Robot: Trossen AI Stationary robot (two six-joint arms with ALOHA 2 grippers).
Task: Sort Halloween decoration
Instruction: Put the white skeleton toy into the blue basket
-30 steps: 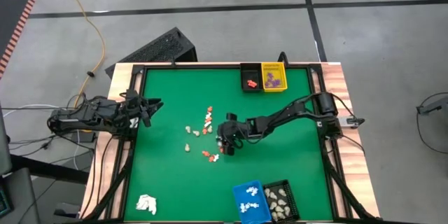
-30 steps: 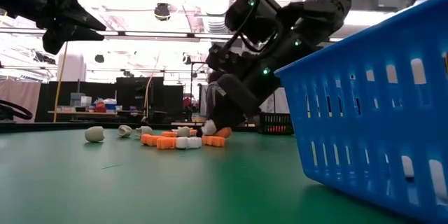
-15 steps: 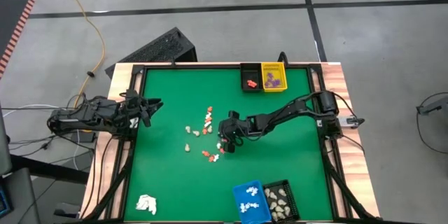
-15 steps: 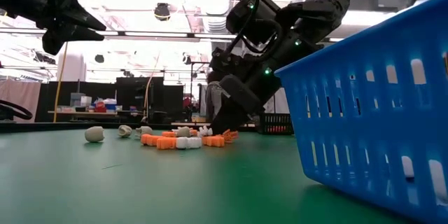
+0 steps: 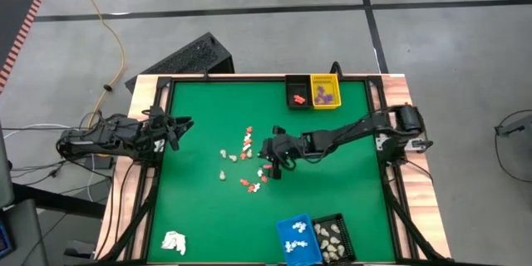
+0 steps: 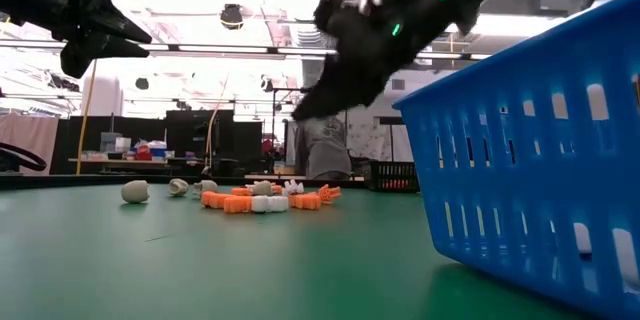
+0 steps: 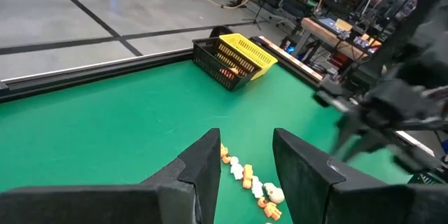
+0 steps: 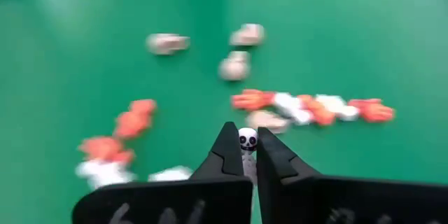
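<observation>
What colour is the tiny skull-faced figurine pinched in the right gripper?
White with black eyes, clearest in the right wrist view.

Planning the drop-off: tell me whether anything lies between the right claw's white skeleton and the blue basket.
Nothing visible does. The right claw, shut on the white skeleton, hangs above the table; only bare green mat lies toward the blue basket.
</observation>
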